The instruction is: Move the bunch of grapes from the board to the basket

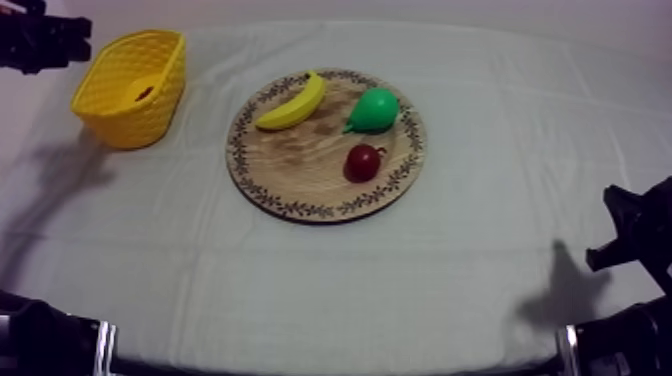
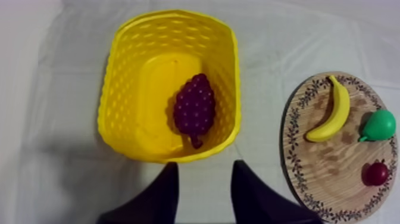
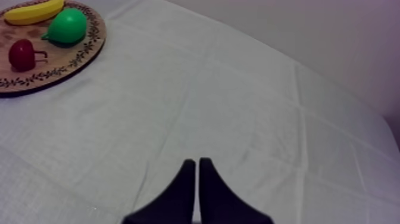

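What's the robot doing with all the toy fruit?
The bunch of grapes lies inside the yellow basket, so that job looks done. The left gripper hangs close by the basket, open and holding nothing. The right gripper is shut on nothing, over the bare cloth away from the fruit. The banana, pear and small red fruit lie on the wooden board.

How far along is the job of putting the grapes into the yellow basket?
Done: the bunch of grapes lies inside the yellow basket; the wooden board holds the banana, the pear and the small red fruit. In hand: nothing; the left gripper is open near the basket, the right gripper is shut over bare cloth. Left: probably only to bring the left gripper back to rest.
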Robot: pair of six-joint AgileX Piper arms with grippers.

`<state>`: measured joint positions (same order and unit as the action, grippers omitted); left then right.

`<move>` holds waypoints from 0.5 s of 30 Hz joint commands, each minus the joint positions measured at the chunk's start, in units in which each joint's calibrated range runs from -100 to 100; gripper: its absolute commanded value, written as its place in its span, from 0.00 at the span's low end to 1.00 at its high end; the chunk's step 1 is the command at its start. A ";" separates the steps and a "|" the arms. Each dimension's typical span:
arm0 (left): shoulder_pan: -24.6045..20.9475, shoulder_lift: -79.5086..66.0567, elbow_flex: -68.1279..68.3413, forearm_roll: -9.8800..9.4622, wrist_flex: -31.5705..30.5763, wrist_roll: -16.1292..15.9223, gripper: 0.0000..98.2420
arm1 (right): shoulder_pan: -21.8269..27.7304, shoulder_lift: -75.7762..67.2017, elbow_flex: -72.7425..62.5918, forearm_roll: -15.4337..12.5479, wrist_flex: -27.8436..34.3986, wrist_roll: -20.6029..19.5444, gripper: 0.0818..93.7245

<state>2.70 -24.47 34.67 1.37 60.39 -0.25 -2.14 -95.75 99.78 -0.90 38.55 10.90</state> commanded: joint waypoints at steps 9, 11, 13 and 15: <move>0.08 -18.67 21.80 -0.13 -14.34 0.08 0.03 | -0.01 0.00 0.00 -0.01 -0.01 -0.03 0.00; 0.08 -22.55 25.48 -0.01 -16.23 -0.25 0.02 | -0.01 0.00 0.00 -0.01 -0.01 -0.03 0.00; 0.08 -26.71 29.60 0.07 -18.00 -0.37 0.01 | -0.01 0.00 0.00 -0.01 -0.01 -0.03 0.00; 0.03 -31.18 33.89 0.09 -19.49 0.23 0.00 | -0.01 0.00 0.00 -0.01 -0.01 -0.03 0.00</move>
<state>2.78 -49.65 62.96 1.45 41.79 -0.42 -2.14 -95.75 99.78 -0.90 38.55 10.87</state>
